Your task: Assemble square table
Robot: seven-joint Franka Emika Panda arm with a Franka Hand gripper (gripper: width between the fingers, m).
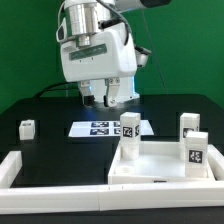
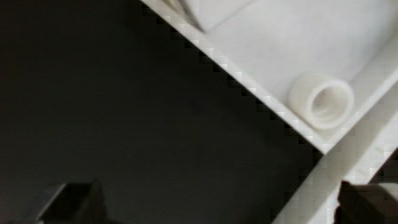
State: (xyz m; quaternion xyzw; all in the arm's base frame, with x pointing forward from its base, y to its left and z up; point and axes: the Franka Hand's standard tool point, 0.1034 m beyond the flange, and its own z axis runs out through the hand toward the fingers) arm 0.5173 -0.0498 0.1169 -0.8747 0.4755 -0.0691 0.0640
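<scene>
Counter (image 1: 45, 150): black, matte. Lying directly on it: marker board (image 1: 100, 128), flat, mid-rear; one small tagged leg block (image 1: 27, 128), apart toward the exterior view's left; square panel (image 1: 160, 165); white border bars (image 1: 60, 180) along the front, apparently resting flat.

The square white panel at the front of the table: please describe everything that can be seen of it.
The square panel looks like matte white plastic, with a raised rim around a flat floor. It lies flat on the black table, against the long white border bar, toward the exterior view's right. Three tagged leg blocks, for example one at its far corner, stand upright on it. The wrist view shows its straight edge and a round socket. The gripper hangs above the table beside it, toward the exterior view's left, not touching it.
</scene>
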